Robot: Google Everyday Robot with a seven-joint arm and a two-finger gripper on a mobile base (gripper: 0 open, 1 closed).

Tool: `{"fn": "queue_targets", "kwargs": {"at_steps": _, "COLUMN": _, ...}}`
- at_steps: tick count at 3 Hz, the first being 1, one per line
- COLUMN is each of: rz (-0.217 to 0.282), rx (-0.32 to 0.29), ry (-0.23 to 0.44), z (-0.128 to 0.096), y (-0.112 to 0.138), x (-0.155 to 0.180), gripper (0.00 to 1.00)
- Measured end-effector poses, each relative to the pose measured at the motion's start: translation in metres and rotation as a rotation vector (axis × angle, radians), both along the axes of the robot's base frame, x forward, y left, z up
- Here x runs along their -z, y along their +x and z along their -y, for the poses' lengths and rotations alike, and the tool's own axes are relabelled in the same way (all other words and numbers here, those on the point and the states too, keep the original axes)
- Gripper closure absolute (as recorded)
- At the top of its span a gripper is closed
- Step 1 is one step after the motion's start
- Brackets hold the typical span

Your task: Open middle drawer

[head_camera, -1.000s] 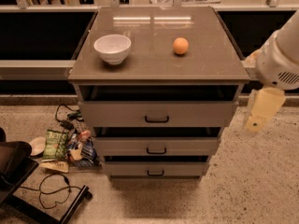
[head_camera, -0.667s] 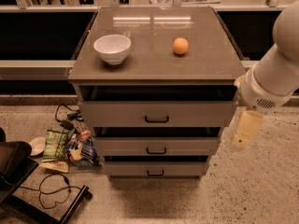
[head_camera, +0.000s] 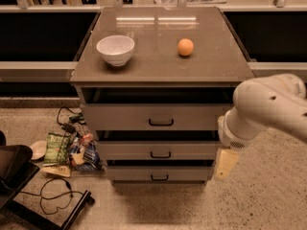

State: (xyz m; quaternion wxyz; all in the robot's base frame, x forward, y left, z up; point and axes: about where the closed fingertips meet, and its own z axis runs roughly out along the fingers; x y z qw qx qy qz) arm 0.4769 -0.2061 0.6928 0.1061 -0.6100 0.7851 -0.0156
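Note:
The middle drawer (head_camera: 127, 151) is a wide grey drawer front with a small black bar handle (head_camera: 160, 155) at its centre. It sits between the taller top drawer (head_camera: 120, 117) and the lowest drawer (head_camera: 129, 175) of a grey cabinet. Its inside does not show. My white arm (head_camera: 268, 109) comes in from the right. My gripper (head_camera: 225, 163) hangs as a pale piece below the wrist, just right of the cabinet's lower right corner, level with the middle and lowest drawers. It is apart from the handle and holds nothing that I can see.
A white bowl (head_camera: 115, 49) and an orange (head_camera: 185, 47) sit on the cabinet top (head_camera: 158, 66). Snack bags (head_camera: 67, 150), a cable (head_camera: 55, 195) and a black base (head_camera: 14, 176) lie on the floor at left. A dark counter runs behind.
My arm has swung left and down, bringing the gripper from beside the top drawer to beside the cabinet's lower right corner. The drawers have not moved.

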Motion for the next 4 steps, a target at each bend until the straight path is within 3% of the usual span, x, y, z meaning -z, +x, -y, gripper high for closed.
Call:
{"fn": "queue_targets", "kwargs": {"at_steps": 1, "rz": -0.059, "rx": -0.021, "ry": 0.03, "z": -0.016, "y": -0.004, "x": 0.041, "gripper": 0.0}}
{"fn": "queue_targets", "kwargs": {"at_steps": 2, "rz": -0.063, "rx": -0.021, "ry": 0.031, "z": -0.016, "y": -0.004, "x": 0.044, "gripper": 0.0}}
{"fn": "queue_targets", "kwargs": {"at_steps": 3, "rz": -0.1, "rx": -0.01, "ry": -0.013, "z": -0.019, "y": 0.0, "x": 0.071, "gripper": 0.0}}
{"fn": "queue_targets", "kwargs": {"at_steps": 4, "rz": -0.138, "rx": -0.018, "ry": -0.07, "z": -0.02, "y": 0.014, "x": 0.121, "gripper": 0.0}}
